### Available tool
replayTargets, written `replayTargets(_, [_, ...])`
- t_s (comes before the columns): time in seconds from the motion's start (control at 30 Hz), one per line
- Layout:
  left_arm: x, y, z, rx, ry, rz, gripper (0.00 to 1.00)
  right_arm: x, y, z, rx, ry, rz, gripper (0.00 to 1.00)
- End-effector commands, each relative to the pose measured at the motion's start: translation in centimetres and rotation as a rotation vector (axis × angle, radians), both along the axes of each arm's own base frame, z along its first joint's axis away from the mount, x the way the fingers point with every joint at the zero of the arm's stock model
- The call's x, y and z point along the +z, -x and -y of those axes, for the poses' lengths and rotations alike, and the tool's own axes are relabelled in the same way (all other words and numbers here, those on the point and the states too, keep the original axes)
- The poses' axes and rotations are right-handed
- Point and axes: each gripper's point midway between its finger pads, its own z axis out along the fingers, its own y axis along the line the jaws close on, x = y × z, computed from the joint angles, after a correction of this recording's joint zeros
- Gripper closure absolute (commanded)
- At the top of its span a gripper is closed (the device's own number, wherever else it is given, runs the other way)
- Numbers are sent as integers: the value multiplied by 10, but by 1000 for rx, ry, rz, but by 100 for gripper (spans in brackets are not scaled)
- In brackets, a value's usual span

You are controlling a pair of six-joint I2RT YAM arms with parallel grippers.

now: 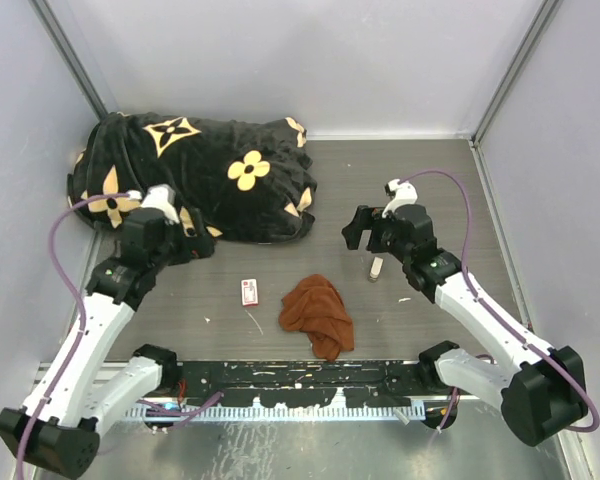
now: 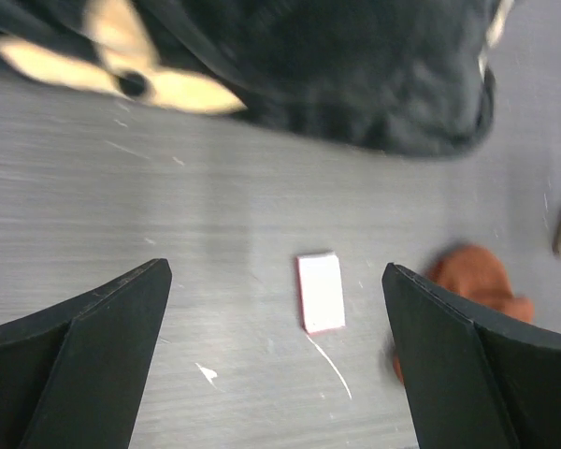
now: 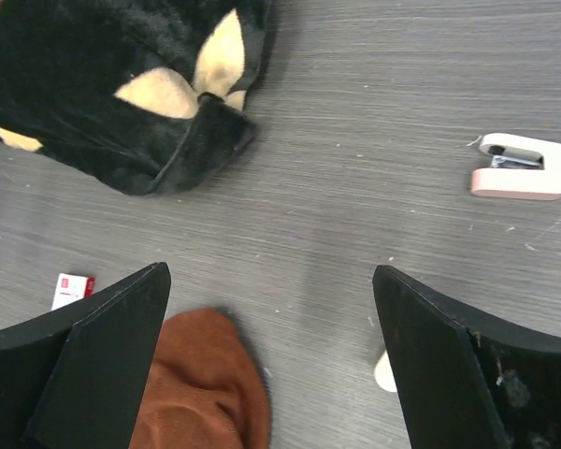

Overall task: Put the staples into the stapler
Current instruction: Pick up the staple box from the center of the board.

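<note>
left gripper (image 2: 276,269) spread wide, small flat white staples box (image 2: 320,292) off to the right of it; right gripper (image 3: 271,271) spread too, pink-white plastic mini stapler (image 3: 528,166) off beside it

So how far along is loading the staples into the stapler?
Nothing looks done. The staple box lies on the table, the mini stapler apart from it beyond the rust-brown cloth. Both arms' jaws are open and empty. Picking up, opening and loading all remain.
</note>
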Motion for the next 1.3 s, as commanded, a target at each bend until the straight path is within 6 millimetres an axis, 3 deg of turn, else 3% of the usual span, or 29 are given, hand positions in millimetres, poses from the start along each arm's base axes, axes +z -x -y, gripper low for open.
replayTargets(0.0, [-45, 15, 61, -98, 91, -98, 1, 23, -6, -11, -44, -136, 59, 4])
replayTargets(0.1, [-79, 27, 89, -144, 62, -194, 0, 18, -6, -17, -31, -150, 46, 4])
replayTargets(0.23, [-108, 30, 121, -199, 138, -269, 0, 11, 1, -38, 86, -159, 16, 6])
replayTargets(0.37, [-134, 30, 133, -198, 185, -327, 1, 6, 15, -60, 174, -186, 0, 8])
replayTargets(0.53, [-155, 31, 138, -187, 193, -376, 11, -6, 28, -75, 215, -186, -22, 8])
replayTargets(0.67, [-165, 31, 130, -174, 137, -385, 23, -8, 30, -78, 220, -189, -24, 8])
replayTargets(0.93, [-178, 29, 120, -164, 46, -401, 26, -8, 28, -79, 217, -187, -19, 8])
replayTargets(1.27, [-190, 29, 121, -178, -46, -432, 38, -15, 29, -80, 219, -182, -28, 8])
